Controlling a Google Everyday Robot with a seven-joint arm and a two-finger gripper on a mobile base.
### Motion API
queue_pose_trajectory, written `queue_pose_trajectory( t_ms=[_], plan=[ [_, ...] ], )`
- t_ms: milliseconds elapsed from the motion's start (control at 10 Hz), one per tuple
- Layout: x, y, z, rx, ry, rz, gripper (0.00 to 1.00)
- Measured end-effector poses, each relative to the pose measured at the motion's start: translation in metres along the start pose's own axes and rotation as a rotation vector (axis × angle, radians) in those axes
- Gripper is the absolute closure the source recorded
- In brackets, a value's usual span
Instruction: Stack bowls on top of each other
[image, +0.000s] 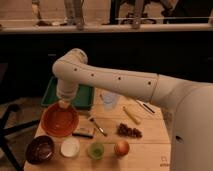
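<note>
Tool (63, 104) hangs below the arm's wrist, over the left part of the bench (150, 142). It is closed tight on the far rim of the orange bowl (59, 122). The bowl faces mouth-up and looks to be carried by that rim, in front of the green tray (80, 97).

Maroon bowl (40, 149) sits upright at the front-left corner, near the orange one and just left of a white dish (70, 147).

Handling, as a judgement: both bowls look like thin plastic, light and stiff with slick walls. A rim pinch is the only real hold, and a one-sided pinch lets the bowl tip or swing.

The maroon bowl looks smaller, so the orange one may sit on its rim rather than nest, and a gentle release is wise.
</note>
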Motion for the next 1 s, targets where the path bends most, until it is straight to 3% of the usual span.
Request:
queue_pose_trajectory(
  t_ms=[100, 800, 1000],
  plan=[
    [-0.009, 0.007, 0.004, -0.017, -0.002, -0.012, 0.87],
    [-0.007, 0.006, 0.004, -0.020, -0.003, -0.003, 0.87],
    [-0.011, 0.014, 0.016, -0.039, -0.003, 0.005, 0.87]
  ],
)
